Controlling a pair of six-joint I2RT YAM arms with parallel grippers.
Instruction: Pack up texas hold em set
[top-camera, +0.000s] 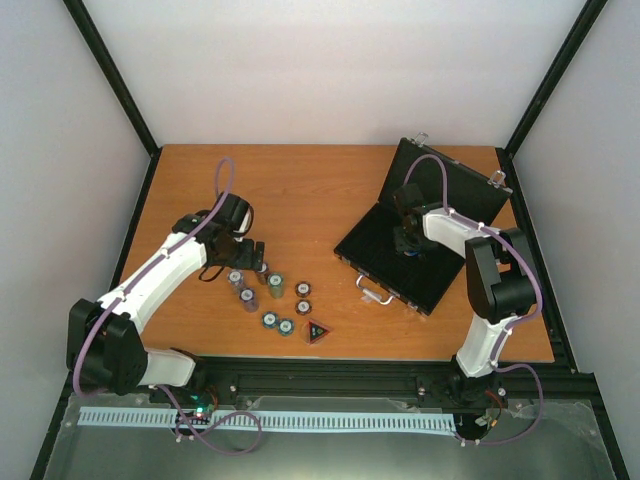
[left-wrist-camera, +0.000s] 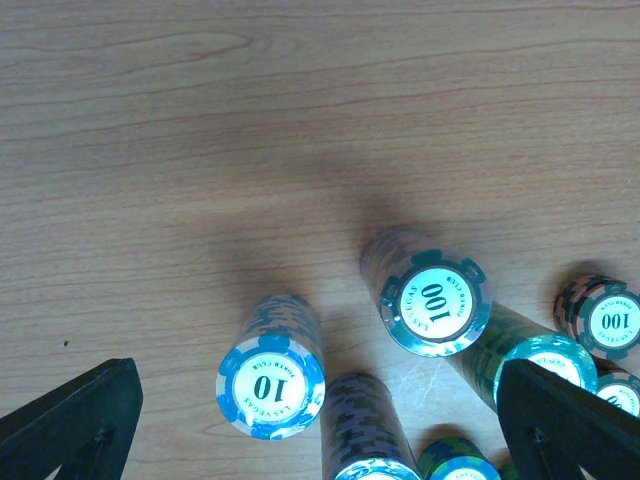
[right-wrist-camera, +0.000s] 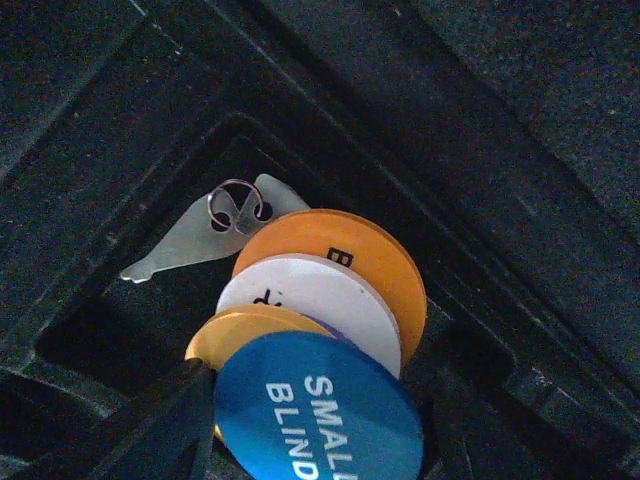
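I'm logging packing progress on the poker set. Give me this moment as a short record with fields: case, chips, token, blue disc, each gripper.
case: open, on the right of the table
chips: upright stacks on the table, outside the case
token: triangular, on the table near the chips
blue disc: between the right gripper's fingers, over a compartment holding an orange disc, a white disc and keys
left gripper: open, above the chips
right gripper: over the case; grip on the blue disc unclear

Blue disc (right-wrist-camera: 318, 405) cropped by bottom edge; lettering on white disc (right-wrist-camera: 310, 298) mostly covered; lower chip stacks (left-wrist-camera: 365, 435) cut off, values unreadable.
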